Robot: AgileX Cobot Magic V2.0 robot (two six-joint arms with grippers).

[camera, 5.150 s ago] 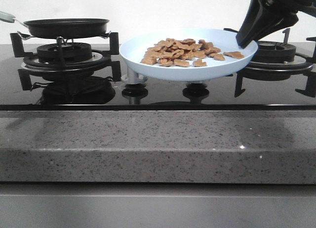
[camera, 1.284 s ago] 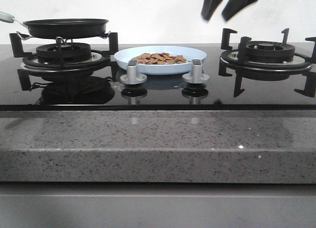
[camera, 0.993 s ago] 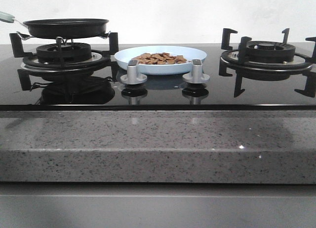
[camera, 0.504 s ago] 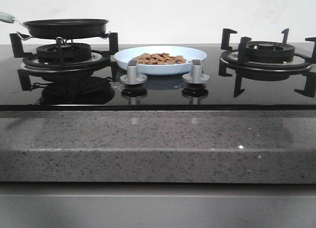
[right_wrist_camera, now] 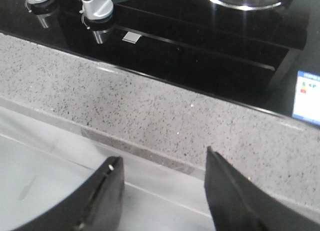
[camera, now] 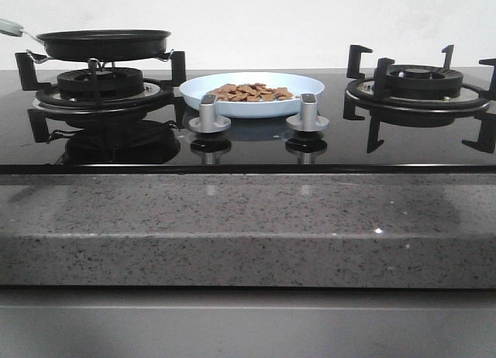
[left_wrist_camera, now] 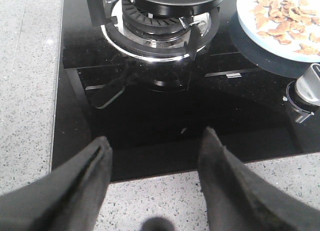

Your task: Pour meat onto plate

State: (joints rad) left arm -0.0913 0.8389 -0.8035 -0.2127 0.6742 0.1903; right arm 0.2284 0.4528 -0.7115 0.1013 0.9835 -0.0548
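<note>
Left gripper (left_wrist_camera: pixel 155 163) and right gripper (right_wrist_camera: pixel 162 183) both hang with jaws apart, holding nothing, over the granite counter edge (camera: pixel 248 218). Beyond, behind two silver knobs (camera: pixel 209 114), the meat (camera: pixel 249 91) lies heaped in the plate (camera: pixel 310 85) on the black glass hob (camera: pixel 248 145), beside the frying pan (camera: pixel 105 43).

No readable text anywhere. Small sticker (right_wrist_camera: pixel 308 97) on black glass hob (right_wrist_camera: pixel 210 46), corner near stone counter (right_wrist_camera: pixel 150 111): blue border, tiny coloured marks, print too small to read.
</note>
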